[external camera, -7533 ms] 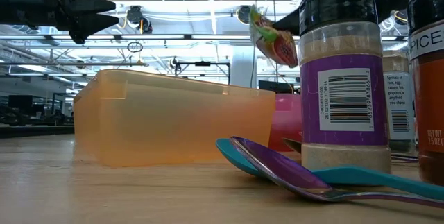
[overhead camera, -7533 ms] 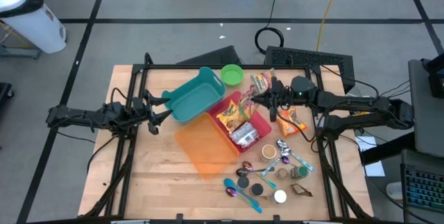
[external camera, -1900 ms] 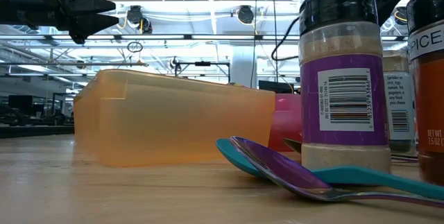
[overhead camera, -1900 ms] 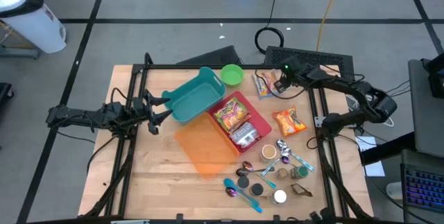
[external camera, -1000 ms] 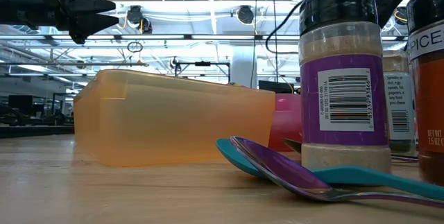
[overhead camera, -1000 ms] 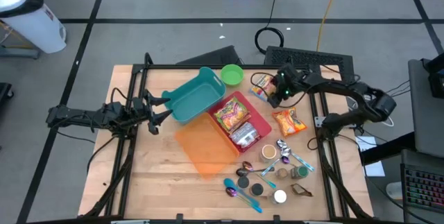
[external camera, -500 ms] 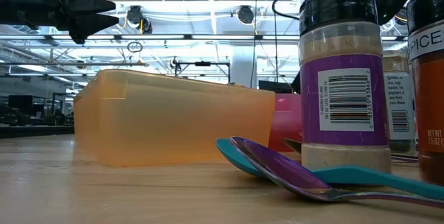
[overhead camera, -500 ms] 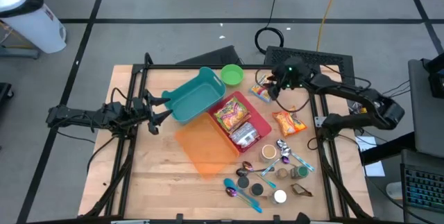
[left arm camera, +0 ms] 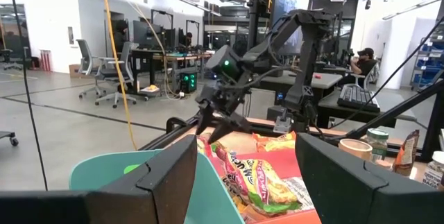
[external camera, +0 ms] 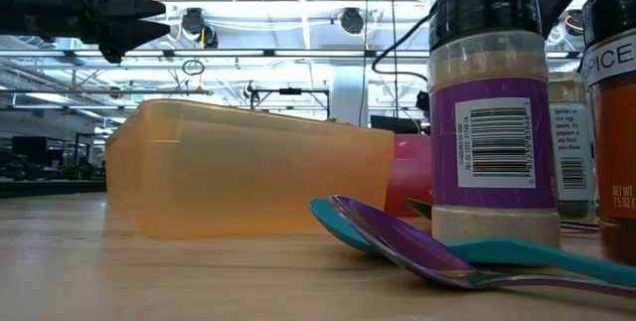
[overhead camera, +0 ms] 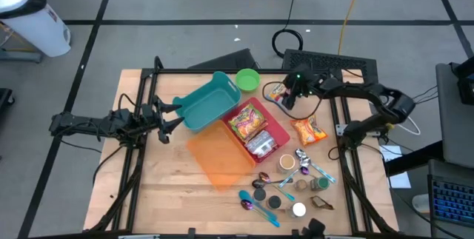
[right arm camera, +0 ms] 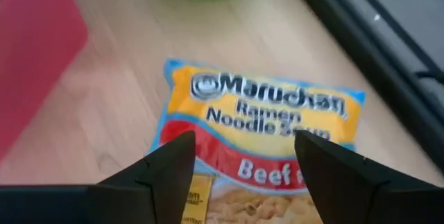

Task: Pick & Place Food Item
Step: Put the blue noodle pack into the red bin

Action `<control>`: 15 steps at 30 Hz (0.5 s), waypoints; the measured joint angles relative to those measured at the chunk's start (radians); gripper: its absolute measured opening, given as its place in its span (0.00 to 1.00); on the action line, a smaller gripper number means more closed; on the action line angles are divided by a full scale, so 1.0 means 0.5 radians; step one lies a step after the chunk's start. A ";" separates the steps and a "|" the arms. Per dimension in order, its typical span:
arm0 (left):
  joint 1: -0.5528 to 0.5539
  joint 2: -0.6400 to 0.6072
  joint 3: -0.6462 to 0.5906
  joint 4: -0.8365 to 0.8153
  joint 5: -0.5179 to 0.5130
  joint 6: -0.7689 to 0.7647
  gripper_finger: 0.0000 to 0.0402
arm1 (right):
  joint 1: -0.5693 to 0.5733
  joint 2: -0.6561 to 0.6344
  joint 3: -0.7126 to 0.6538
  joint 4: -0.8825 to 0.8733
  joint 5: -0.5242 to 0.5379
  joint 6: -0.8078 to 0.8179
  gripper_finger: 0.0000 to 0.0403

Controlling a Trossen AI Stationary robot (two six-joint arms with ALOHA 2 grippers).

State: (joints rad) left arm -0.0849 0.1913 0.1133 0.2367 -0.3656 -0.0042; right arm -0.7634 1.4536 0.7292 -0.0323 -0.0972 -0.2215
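Observation:
A Maruchan ramen packet (overhead camera: 276,91) (right arm camera: 263,130) lies flat on the wood at the table's far right, to the right of the green bowl (overhead camera: 247,80) and the red bin (overhead camera: 258,129). My right gripper (overhead camera: 286,98) (right arm camera: 243,182) hovers just above it, slanting down, open, with one finger toward each side of the packet. The red bin holds another noodle packet (overhead camera: 248,123) and a silver packet (overhead camera: 259,144). My left gripper (overhead camera: 172,117) (left arm camera: 246,182) waits open at the table's left, beside the teal bin (overhead camera: 209,102).
An orange snack packet (overhead camera: 308,129) lies on the table right of the red bin. A clear orange container (overhead camera: 218,157) sits near the middle. Spice jars (overhead camera: 320,184) and several spoons (overhead camera: 259,203) crowd the near right. A keyboard (overhead camera: 329,65) lies beyond the right edge.
My right gripper has moved down and toward the table's far side, coming over the ramen packet, and has tipped further downward while rolling. The packet has stayed flat where it was.

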 joint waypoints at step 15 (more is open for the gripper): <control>0.000 0.000 0.000 0.000 0.000 0.000 0.63 | 0.005 0.089 0.002 -0.027 0.254 -0.001 0.34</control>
State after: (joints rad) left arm -0.0849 0.1913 0.1131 0.2367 -0.3656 -0.0042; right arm -0.7609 1.4979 0.7300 -0.0456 0.0299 -0.2218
